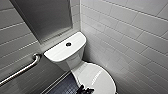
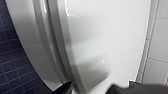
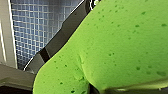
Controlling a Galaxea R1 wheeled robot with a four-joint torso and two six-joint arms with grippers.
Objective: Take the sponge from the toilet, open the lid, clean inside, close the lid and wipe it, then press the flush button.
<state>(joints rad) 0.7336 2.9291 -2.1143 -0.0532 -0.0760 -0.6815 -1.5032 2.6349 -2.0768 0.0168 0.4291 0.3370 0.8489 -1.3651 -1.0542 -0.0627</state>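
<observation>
The white glossy ceramic toilet (image 1: pixel 75 62) stands in a corner, its rectangular cistern (image 1: pixel 63 50) tight against a sill below a frosted grey panel (image 1: pixel 47 17), with the white brick-tiled wall (image 1: pixel 130 37) close along one side. The small round dark grey flush button (image 1: pixel 68 44) sits in the middle of the flat cistern top. The smooth white oval plastic lid (image 1: pixel 98 77) is down over the bowl, and its far rim runs near the tiled wall with only a narrow gap. On the other side a strip of dark blue small-tiled floor (image 1: pixel 62 87) gives more room, bounded by a wall that carries a slanting metal grab bar (image 1: pixel 25 68). The left gripper (image 1: pixel 83 89) shows as a dark shape at the lid's near edge on the floor side. In the left wrist view the left gripper (image 2: pixel 95 88) has two dark fingers (image 2: pixel 67 87) set wide apart, one by the curved lid edge above the bowl rim and the other over the flat lid (image 2: pixel 107 37). I cannot tell if either one touches it. The bright green sponge (image 3: pixel 117 47), its surface pitted with small darker pores, sits pinched in the right gripper (image 3: pixel 85 65). One of its dark fingers (image 3: pixel 61 38) runs along the sponge's rounded edge. Behind the sponge lies pale-grouted tiled floor (image 3: pixel 40 27).
</observation>
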